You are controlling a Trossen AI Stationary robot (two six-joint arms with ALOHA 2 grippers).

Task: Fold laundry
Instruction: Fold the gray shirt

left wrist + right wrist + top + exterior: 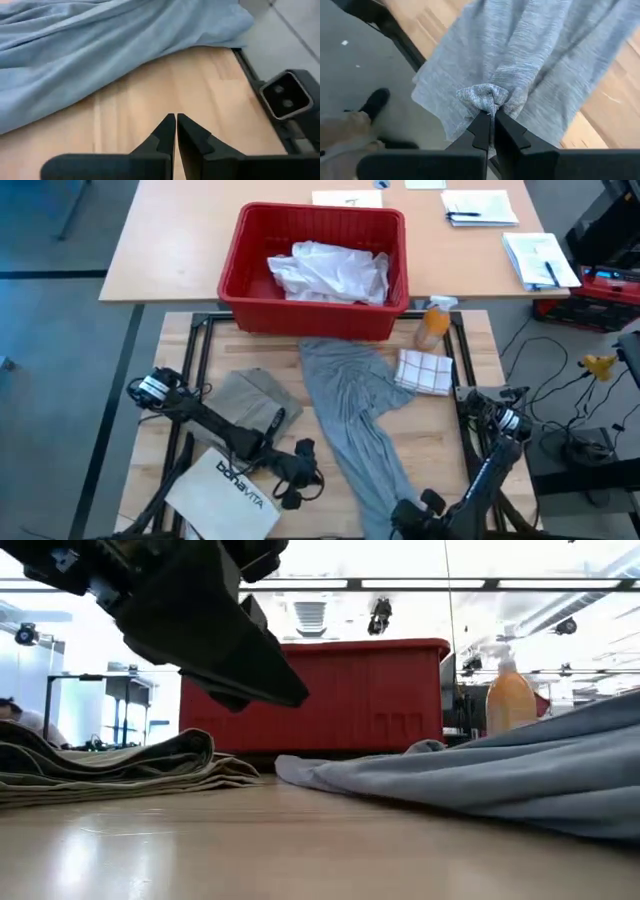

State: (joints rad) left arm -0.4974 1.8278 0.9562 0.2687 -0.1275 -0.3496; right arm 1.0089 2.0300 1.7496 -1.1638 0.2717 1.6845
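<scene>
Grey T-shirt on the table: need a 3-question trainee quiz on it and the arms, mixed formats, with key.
1. True or false: the right gripper has its jaws shut on a bunched fold of the grey T-shirt.
2. Multiple choice: the white garment lies
A. in the red bin
B. on the khaki-tan piece
C. under the bonavita bag
3. Fill in: the left gripper is over bare wood beside the T-shirt, with its jaws ____.

Key:
1. True; in the right wrist view the cloth is pinched at the tips, at the table's near edge.
2. A
3. shut, holding nothing
</scene>
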